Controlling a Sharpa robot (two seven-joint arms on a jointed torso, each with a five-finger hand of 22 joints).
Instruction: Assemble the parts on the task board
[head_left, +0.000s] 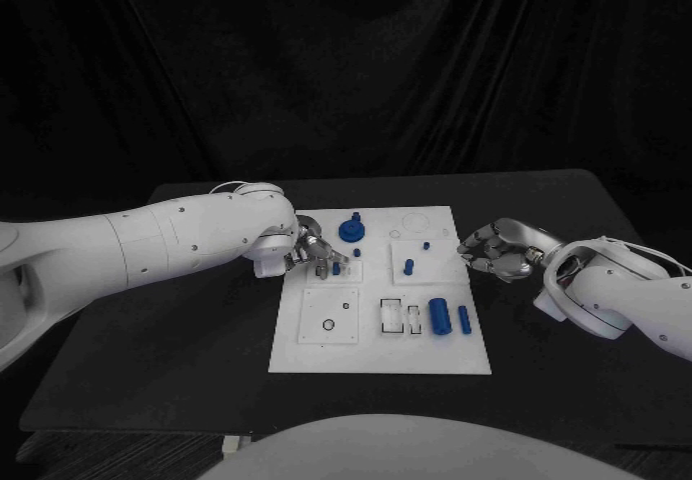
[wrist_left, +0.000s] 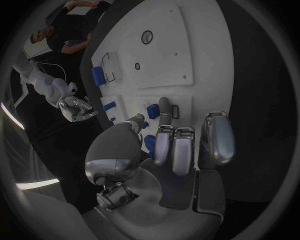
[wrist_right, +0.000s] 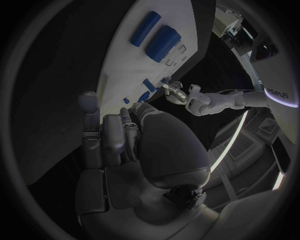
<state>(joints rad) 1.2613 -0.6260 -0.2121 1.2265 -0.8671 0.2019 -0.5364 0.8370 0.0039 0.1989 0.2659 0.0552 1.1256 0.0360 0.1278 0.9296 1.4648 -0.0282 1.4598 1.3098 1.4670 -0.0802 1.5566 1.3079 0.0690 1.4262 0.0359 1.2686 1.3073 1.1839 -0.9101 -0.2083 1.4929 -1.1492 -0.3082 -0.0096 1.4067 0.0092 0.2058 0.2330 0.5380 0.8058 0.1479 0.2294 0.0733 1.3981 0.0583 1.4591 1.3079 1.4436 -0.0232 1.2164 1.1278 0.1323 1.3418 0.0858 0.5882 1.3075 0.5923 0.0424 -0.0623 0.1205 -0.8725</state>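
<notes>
The white task board (head_left: 382, 345) lies mid-table. My left hand (head_left: 307, 252) hovers over its upper left part; its thumb and a finger are above a small blue part (head_left: 336, 267) (wrist_left: 152, 111) that stands on the board (wrist_left: 187, 55). Just beyond the hand stands a blue knob (head_left: 351, 230) (wrist_left: 150, 144). Another small blue part (head_left: 408, 266) (wrist_left: 109, 106) and a tiny peg (head_left: 427, 243) sit mid-board. Two blue cylinders (head_left: 438, 320) (head_left: 464, 319) (wrist_right: 164, 42) lie at the lower right. My right hand (head_left: 498, 250) (wrist_right: 125, 140) hangs at the board's right edge, fingers curled in, holding nothing.
Empty slots (head_left: 392, 315) and a ring hole (head_left: 329, 325) (wrist_left: 147, 36) mark the board's near half. Black table (head_left: 173, 370) surrounds the board on all sides. My left hand (wrist_right: 187, 97) appears small in the right wrist view.
</notes>
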